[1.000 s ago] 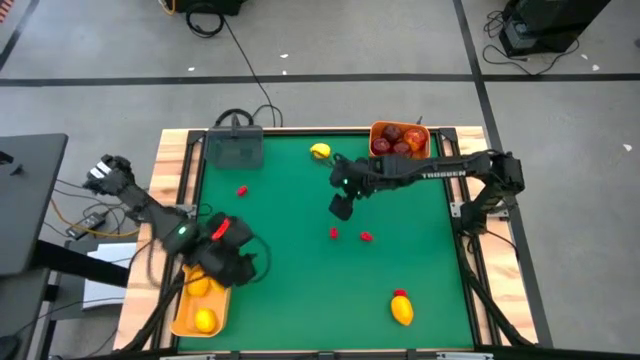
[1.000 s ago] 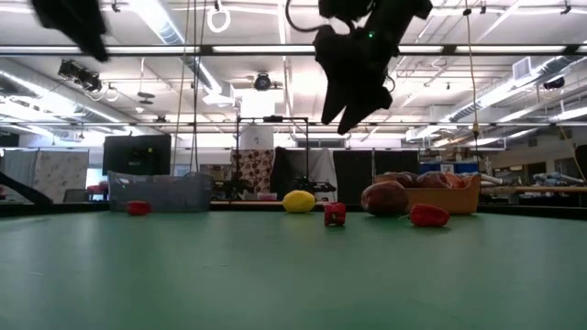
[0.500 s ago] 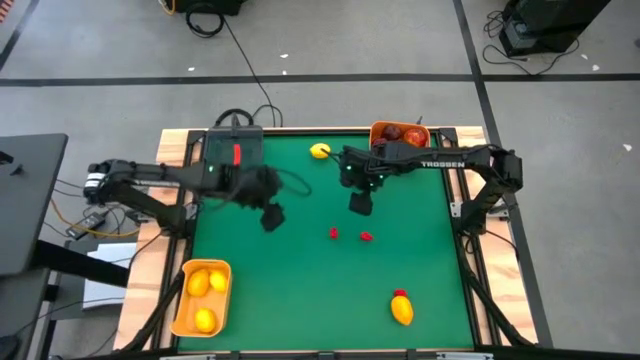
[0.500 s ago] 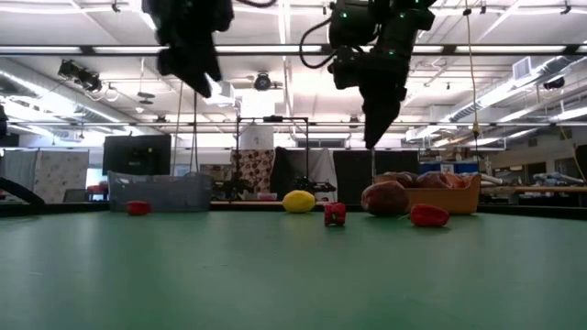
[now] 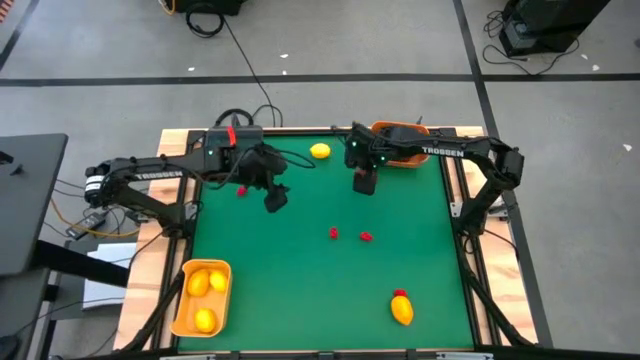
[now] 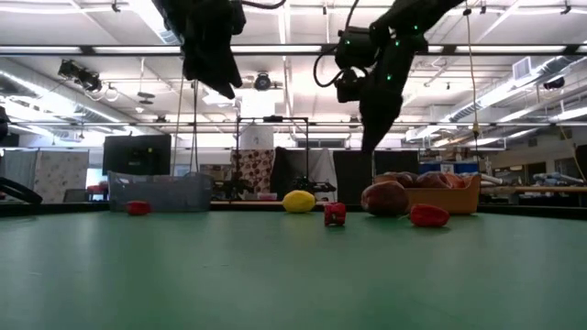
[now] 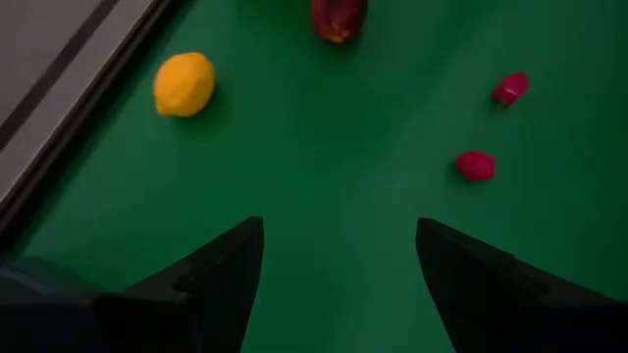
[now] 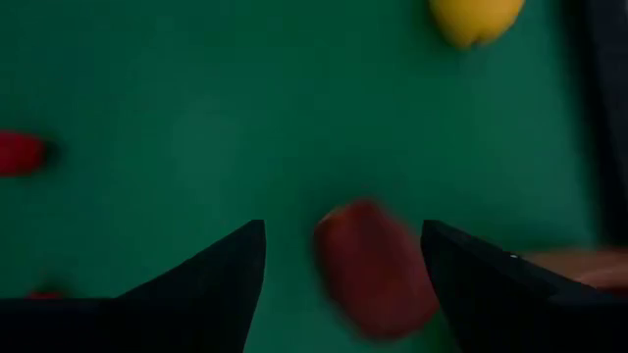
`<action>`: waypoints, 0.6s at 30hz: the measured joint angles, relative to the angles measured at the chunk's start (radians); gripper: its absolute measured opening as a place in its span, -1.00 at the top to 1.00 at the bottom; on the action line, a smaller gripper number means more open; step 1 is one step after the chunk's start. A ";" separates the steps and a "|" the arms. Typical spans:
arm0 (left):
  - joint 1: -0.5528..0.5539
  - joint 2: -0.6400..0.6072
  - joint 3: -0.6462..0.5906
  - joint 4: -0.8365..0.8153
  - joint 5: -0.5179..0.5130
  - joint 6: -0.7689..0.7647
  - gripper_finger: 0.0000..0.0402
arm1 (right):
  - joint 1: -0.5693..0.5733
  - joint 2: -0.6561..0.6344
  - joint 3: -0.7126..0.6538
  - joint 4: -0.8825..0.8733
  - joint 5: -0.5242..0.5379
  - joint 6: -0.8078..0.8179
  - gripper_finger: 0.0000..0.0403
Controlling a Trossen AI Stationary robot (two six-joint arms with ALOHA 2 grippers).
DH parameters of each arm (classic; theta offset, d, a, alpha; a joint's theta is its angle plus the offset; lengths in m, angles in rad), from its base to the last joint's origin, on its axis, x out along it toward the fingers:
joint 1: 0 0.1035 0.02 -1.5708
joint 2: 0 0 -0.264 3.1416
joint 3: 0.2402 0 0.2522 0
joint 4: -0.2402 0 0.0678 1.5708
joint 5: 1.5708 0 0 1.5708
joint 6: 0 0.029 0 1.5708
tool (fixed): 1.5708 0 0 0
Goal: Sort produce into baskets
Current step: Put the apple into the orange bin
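My left gripper [image 5: 275, 199] is open and empty, high over the table's far left part; its own view [image 7: 339, 230] looks down on green table. My right gripper [image 5: 366, 183] is open and empty, high above a dark red fruit [image 8: 378, 267] that lies on the table [image 6: 385, 198]. A lemon [image 5: 320, 151] lies near the far edge. Two small red bits [image 5: 333, 233] [image 5: 366, 237] lie mid-table and a third [image 5: 241, 191] lies by my left arm. Another lemon [image 5: 401, 312] lies near the front edge with a red bit [image 5: 400, 294] against it.
An orange bin [image 5: 203, 300] at the near left holds three lemons. A second orange bin [image 5: 408, 131] with red fruits stands at the far right, partly under my right arm. A grey tray [image 6: 160, 192] stands at the far left. The wooden table frame [image 5: 170, 150] borders the mat.
My left gripper has risen from over the near-left orange bin and swung toward the far edge and the table's middle. My right gripper has moved toward the far edge and a little to the right, staying high. The produce on the table has kept still.
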 joint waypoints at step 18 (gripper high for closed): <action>0.015 0.000 0.000 -0.112 0.022 -0.061 -0.36 | 0.005 0.151 -0.037 0.000 0.054 -0.254 -0.55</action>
